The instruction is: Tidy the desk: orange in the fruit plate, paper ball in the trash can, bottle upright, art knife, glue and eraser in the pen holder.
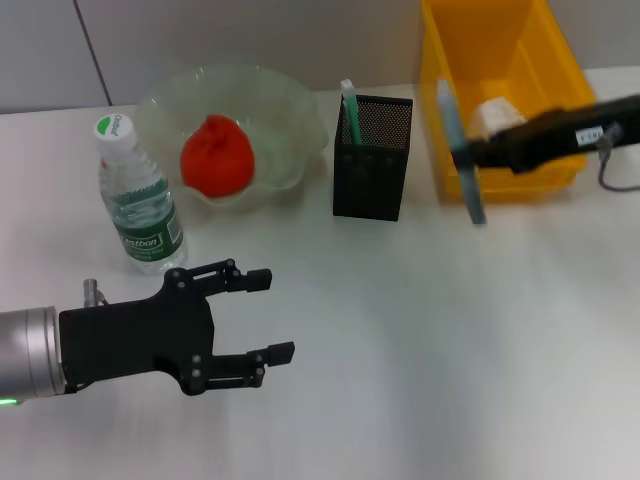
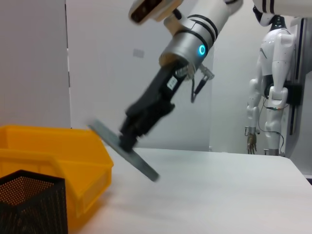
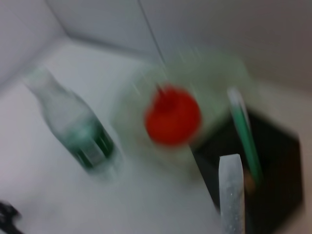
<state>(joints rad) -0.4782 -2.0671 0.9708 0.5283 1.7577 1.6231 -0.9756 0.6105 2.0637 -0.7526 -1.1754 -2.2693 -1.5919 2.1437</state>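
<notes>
- The art knife (image 1: 461, 150), a long flat grey-blue stick, is pinched by the right pincer (image 1: 478, 152) just in front of the big bright-yellow plastic trash can (image 1: 455, 180). It hangs tilted in the air, not touching the worktop.
- I think it is held by its middle so one end can tip down into the black square mesh pen holder (image 1: 372, 157), which stands just beside the trash can.
- A green-and-white stick (image 1: 349, 115) already pokes out of the pen holder.
- The crumpled white paper ball (image 1: 493, 115) lies inside the trash can.
- The red-orange round orange (image 1: 216, 155) sits in the pale-green wavy fruit plate (image 1: 290, 110), on the other side of the pen holder from the trash can.
- The small clear bottle (image 1: 138, 197) with the green label stands upright, farther from the trash can than the fruit plate.
- The left pincer (image 1: 265, 315) waits low over the worktop in front of the bottle, spread wide and holding nothing.
- The worktop (image 1: 450, 350) is smooth and white. Plain pale walls stand behind it, and a white robot figure (image 2: 273, 83) stands far off in the room.
</notes>
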